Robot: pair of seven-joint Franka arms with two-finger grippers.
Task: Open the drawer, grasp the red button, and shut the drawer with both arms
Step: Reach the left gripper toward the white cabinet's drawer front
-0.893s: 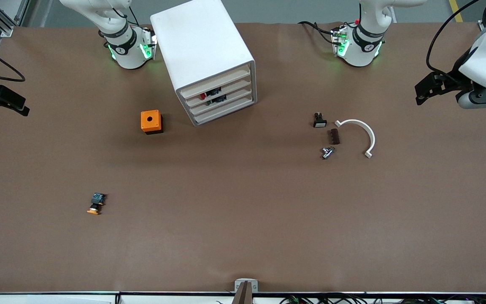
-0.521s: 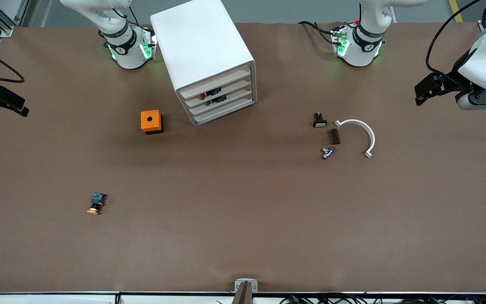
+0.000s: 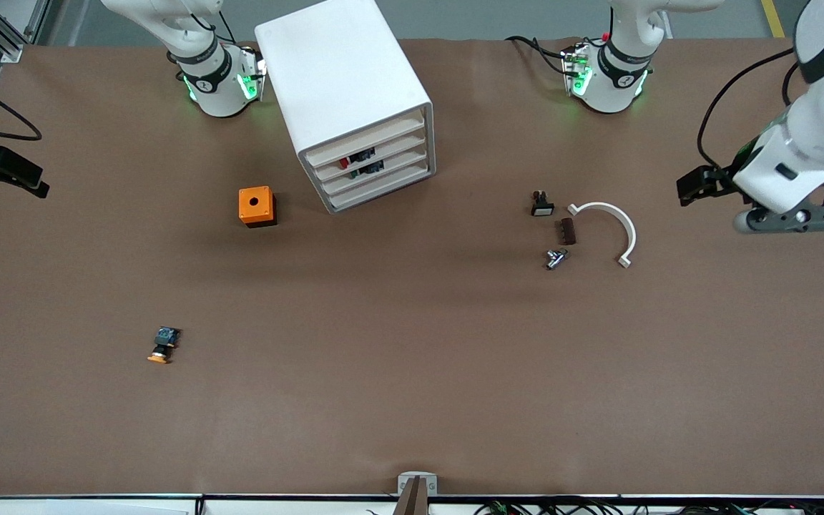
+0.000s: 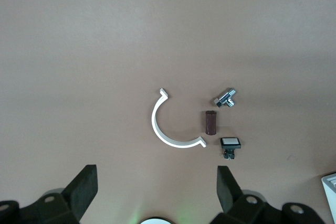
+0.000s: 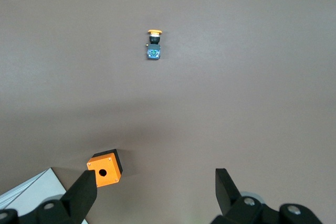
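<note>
The white cabinet (image 3: pixel 344 86) stands between the two arm bases with its four cream-fronted drawers (image 3: pixel 373 163) all pushed in. A red cap of the button (image 3: pixel 344 163) shows in the gap of the second drawer from the top, beside dark parts. My left gripper (image 3: pixel 692 187) is open and empty in the air over the left arm's end of the table; in the left wrist view (image 4: pixel 156 190) its jaws stand wide apart. My right gripper (image 3: pixel 26 179) is open and empty over the right arm's end of the table, and it also shows in the right wrist view (image 5: pixel 155 192).
An orange cube with a hole (image 3: pixel 257 206) sits beside the cabinet. An orange-capped button (image 3: pixel 162 345) lies nearer the camera. A white arc (image 3: pixel 609 229), a brown block (image 3: pixel 567 231), a metal fitting (image 3: pixel 555 258) and a small black switch (image 3: pixel 541 204) lie toward the left arm's end.
My left arm has swung in toward the white arc, and its gripper has shifted toward the table's middle. My right arm has not moved.
</note>
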